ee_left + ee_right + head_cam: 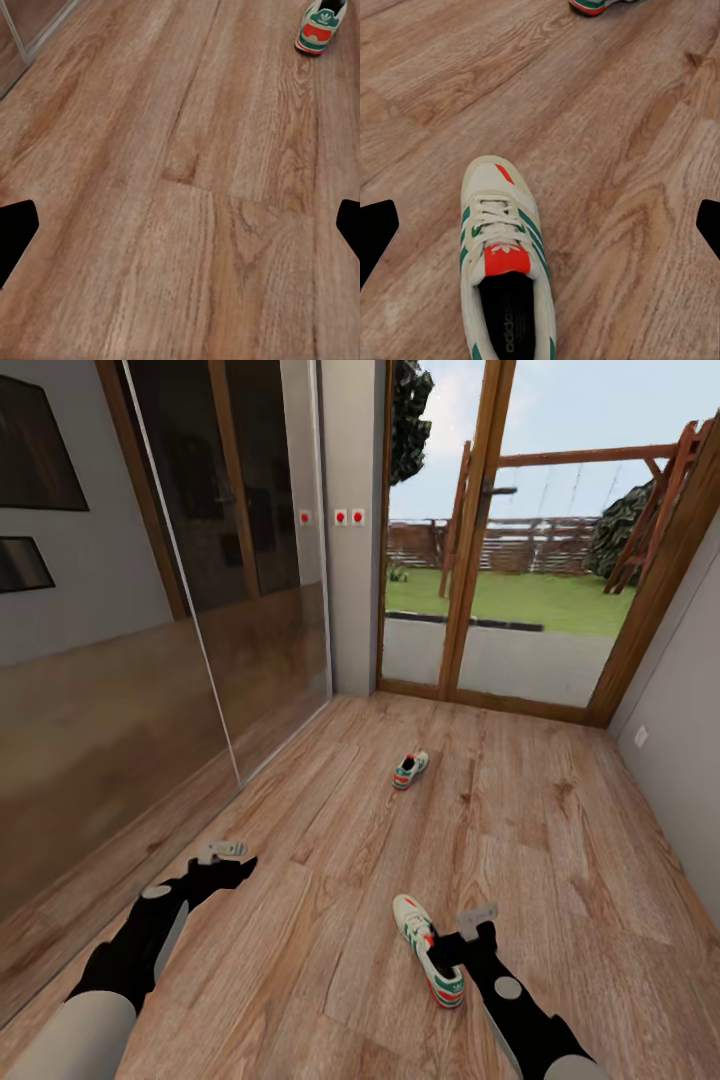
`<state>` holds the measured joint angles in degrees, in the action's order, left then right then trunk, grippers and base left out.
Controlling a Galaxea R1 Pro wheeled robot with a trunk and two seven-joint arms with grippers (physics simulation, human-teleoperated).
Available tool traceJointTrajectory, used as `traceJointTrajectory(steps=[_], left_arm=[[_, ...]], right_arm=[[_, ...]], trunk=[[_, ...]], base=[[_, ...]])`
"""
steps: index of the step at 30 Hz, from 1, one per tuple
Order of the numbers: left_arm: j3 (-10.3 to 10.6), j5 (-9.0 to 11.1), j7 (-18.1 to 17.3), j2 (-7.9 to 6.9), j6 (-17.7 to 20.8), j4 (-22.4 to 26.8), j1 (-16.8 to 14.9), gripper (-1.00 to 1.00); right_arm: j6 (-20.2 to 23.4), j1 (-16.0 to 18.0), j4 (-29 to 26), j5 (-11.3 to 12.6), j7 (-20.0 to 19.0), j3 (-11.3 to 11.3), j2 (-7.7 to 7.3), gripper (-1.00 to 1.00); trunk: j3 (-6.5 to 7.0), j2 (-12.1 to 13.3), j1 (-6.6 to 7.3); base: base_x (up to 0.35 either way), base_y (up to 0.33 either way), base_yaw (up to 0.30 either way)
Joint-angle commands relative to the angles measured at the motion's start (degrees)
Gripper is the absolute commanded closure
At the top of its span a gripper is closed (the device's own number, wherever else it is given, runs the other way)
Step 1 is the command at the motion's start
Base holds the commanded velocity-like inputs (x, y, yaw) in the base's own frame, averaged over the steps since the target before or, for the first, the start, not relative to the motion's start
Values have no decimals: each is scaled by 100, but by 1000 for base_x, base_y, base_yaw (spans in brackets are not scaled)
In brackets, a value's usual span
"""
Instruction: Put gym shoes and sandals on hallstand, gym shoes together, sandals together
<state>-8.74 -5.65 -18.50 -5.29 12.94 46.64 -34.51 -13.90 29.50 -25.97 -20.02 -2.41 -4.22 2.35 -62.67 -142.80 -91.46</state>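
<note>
The robot stands in a corridor facing a glazed door (500,530) that opens onto a lawn. Two gym shoes lie on the corridor floor (330,880), well apart from each other. No sandals and no hallstand appear from this position.

**Near gym shoe** (428,948): upright on its sole, just in front of the robot on its right side. In the right wrist view the shoe (504,262) lies lengthwise between the two dark fingertips, laces and red-orange tongue label facing up, heel opening nearest the camera.

**Far gym shoe** (410,768): upright, further down the corridor toward the door.

**Right gripper** (470,930): held low above the heel end of the near shoe. The fingertips sit at opposite edges of the wrist view with the shoe between them, not touching it; the gripper is spread wide and holds nothing. This placement suits a straight descent to clamp the shoe across its sides.

**Left gripper** (222,852): extended over bare planks beside the mirrored wardrobe (230,560), likewise wide apart and empty, probably parked clear of the working arm.

Judgement: the first pick-up is being lined up; no shoe is lifted yet.
</note>
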Motion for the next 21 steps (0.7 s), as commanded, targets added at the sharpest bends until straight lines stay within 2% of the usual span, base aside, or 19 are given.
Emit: traceJointTrajectory(steps=[1,21], left_arm=[[-21,-58,-48,13,23,10,-3,-100],[-18,-59,-48,19,24,20,2,-100]], right_arm=[[-196,3,71,-44,-28,-44,-5,-100],[-306,4,124,-16,-36,-72,-23,-100]], trunk=[[-23,-44,-21],[-513,-71,-73]], base=[[0,0,0],[0,0,14]])
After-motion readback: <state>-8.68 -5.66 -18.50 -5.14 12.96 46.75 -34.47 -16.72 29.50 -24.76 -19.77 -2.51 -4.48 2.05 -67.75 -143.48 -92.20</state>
